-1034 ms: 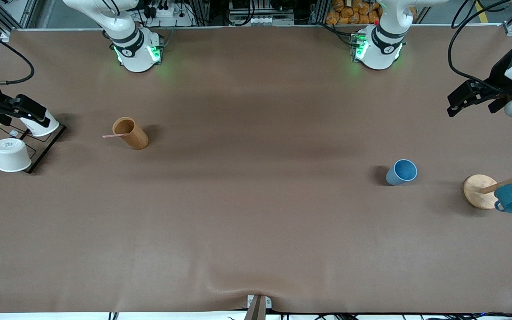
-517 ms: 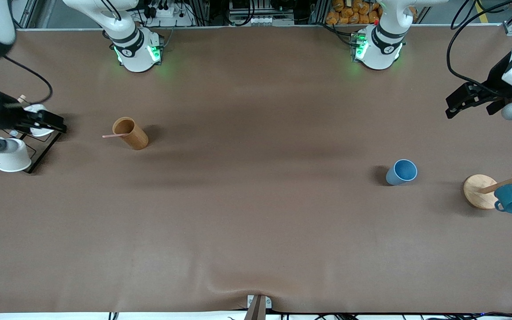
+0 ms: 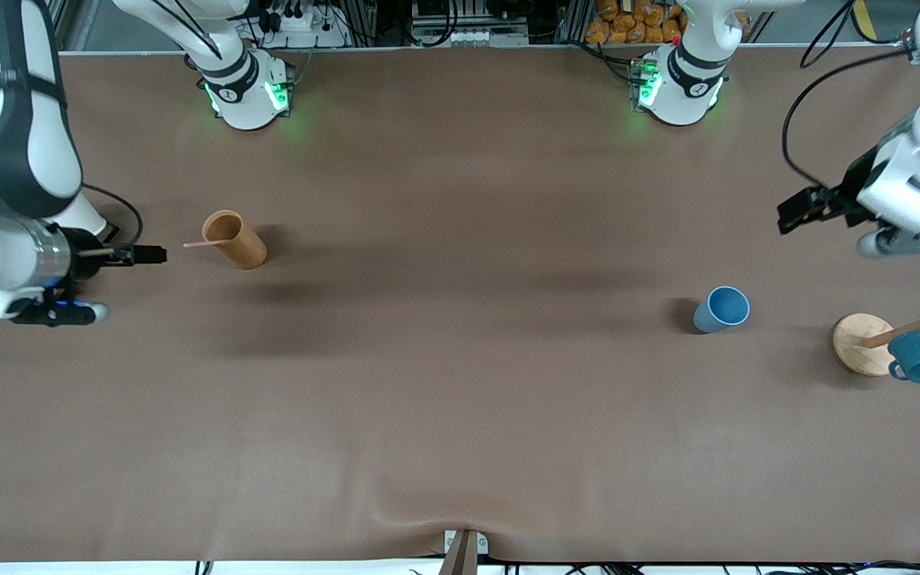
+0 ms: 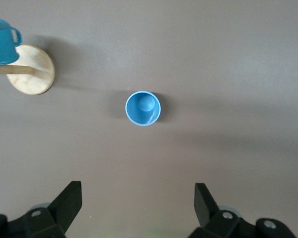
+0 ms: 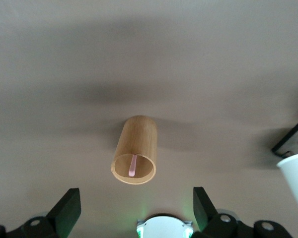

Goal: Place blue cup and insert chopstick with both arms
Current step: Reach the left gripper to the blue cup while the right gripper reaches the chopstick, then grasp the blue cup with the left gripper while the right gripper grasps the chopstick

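Front view: both arms have swung in from the table's ends over the last second. The right tool has left the white-cup rack at its end of the table and now hovers just beside the brown wooden cup, level with the chopstick whose pink tip pokes out of that cup. The left tool has drifted inward too, over bare table near the left arm's end, farther from the front camera than the blue cup.

Right wrist view: fingers spread wide, nothing between them; wooden cup dead ahead, chopstick leaning inside it.

Left wrist view: fingers likewise spread and empty; blue cup upright on the table, centred ahead. The round wooden rack base and the teal mug sit well off to one side.

Reading: both arms look to be lining up, each on its own object. Nothing is grasped yet. The cup has not been picked up, and the chopstick sits in the wrong cup. Task barely begun.
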Robot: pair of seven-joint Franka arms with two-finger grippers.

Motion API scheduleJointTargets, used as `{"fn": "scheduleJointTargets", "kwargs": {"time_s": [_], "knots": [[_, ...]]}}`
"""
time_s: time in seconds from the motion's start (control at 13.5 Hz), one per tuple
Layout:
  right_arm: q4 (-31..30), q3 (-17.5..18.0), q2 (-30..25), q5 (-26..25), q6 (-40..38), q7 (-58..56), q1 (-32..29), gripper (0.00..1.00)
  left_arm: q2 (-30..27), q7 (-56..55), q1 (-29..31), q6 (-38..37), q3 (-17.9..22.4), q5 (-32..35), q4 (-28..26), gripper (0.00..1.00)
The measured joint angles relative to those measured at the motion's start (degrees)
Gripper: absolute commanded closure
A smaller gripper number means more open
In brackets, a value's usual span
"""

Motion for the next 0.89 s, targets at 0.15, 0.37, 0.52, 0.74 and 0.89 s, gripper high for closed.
{"fn": "scheduleJointTargets", "kwargs": {"time_s": [0.15,0.37,0.52,0.74,0.89], "knots": [[-1.3,-0.2,1.9,0.6,-0.1,0.1,-0.4,0.03,0.2,0.0,0.9,8.1,0.0,0.0,-6.5,0.0],[-3.2,0.0,3.1,1.2,-0.1,0.3,-0.2,0.28,0.6,0.0,1.3,21.5,0.0,0.0,-16.1,0.0],[-4.2,0.2,3.3,1.4,-0.1,0.8,0.3,0.39,1.5,0.0,1.6,30.3,0.0,0.0,-22.0,0.0],[-5.2,0.2,3.4,1.7,-0.2,1.2,0.7,0.49,5.4,0.0,2.9,37.8,0.1,0.0,-25.5,0.0],[-5.5,0.2,3.7,1.9,-0.2,1.3,0.7,0.65,8.5,1.4,4.2,40.4,0.1,0.1,-25.6,0.03]]}}
